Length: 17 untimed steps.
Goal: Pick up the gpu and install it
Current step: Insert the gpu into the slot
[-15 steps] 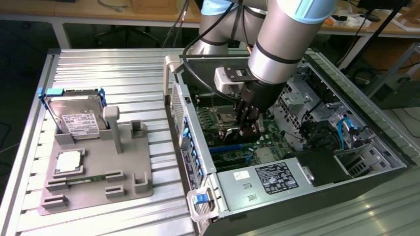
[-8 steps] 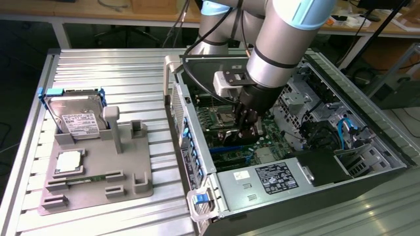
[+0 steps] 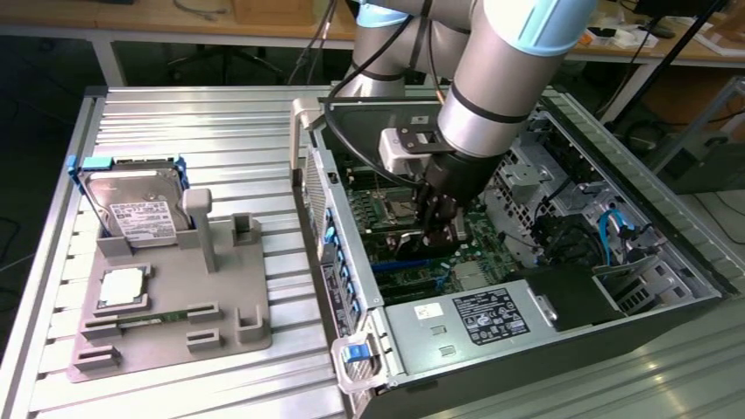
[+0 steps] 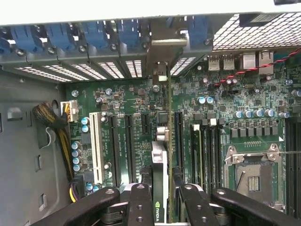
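Black gripper (image 4: 162, 197) clamps one gpu (image 4: 160, 155) edge-on; several blue latches (image 4: 61, 35).

The graphics card (image 4: 160, 188) showed a green circuit board edge and a silvery metal bracket. The gripper (image 4: 160, 197) had matt black fingers (image 4: 139, 207). The computer case (image 3: 466, 336) was dull grey sheet metal; the table (image 3: 187, 131) was ribbed, shiny aluminium; the parts stand (image 3: 174, 336) was matt grey plastic.
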Available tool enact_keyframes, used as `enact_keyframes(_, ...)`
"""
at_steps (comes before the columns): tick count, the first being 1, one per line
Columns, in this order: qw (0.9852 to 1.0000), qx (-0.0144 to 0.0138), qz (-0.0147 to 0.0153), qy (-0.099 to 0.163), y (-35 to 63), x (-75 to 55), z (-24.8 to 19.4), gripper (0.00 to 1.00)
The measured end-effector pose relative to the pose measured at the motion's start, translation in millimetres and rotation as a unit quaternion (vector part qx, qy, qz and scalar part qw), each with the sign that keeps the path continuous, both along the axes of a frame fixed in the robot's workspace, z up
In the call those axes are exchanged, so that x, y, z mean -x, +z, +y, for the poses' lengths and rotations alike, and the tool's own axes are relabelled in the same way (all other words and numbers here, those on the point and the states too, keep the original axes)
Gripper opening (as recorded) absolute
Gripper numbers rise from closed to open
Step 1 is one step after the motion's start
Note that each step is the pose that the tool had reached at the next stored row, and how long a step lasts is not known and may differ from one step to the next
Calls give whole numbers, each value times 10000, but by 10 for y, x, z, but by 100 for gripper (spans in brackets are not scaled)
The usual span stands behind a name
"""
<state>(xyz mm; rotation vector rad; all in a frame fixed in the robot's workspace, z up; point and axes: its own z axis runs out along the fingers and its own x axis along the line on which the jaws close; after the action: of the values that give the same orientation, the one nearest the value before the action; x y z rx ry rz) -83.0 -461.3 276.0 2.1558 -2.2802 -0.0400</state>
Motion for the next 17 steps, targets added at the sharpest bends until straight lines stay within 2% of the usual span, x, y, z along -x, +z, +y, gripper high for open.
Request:
enact_keyframes(8, 10000, -1, -3, 43, -3, -33, 1, 27)
enact_keyframes(9, 10000, -1, -11, 56, -6, -33, 1, 27)
enact_keyframes(13, 9999, 0, -76, 72, -20, -33, 0, 27)
enact_keyframes(17, 9999, -1, -77, 72, -24, -32, 0, 27)
